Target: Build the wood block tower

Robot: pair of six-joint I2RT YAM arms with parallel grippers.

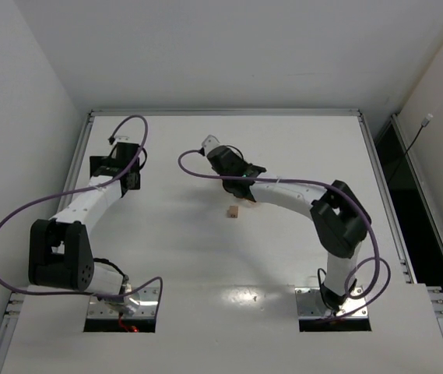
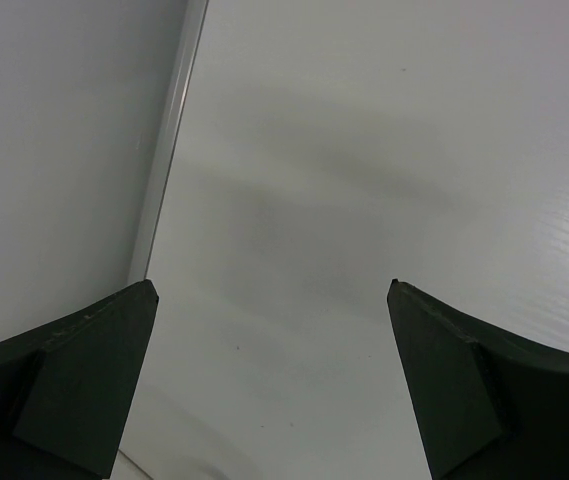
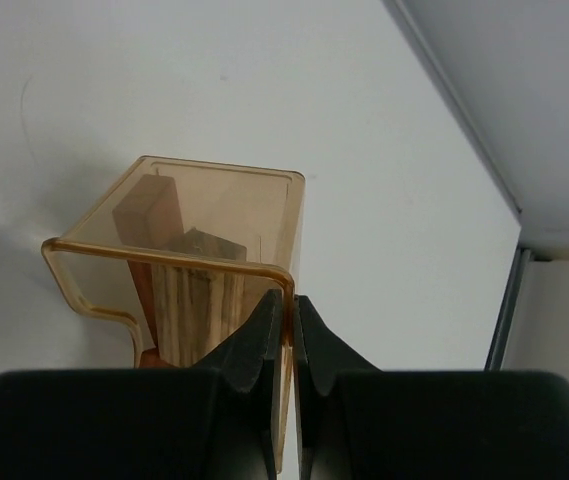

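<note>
Wood blocks inside translucent amber container

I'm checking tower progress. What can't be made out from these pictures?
- Right wrist: how many blocks sit in the amber box, and their shapes. The tinted wall and right tool cover them.
- Top: the box cannot be picked out under the right arm. The loose block is too small for shape.
- Left wrist: only table, rail and wall show past the open left tool, so no blocks can be checked there.
</note>
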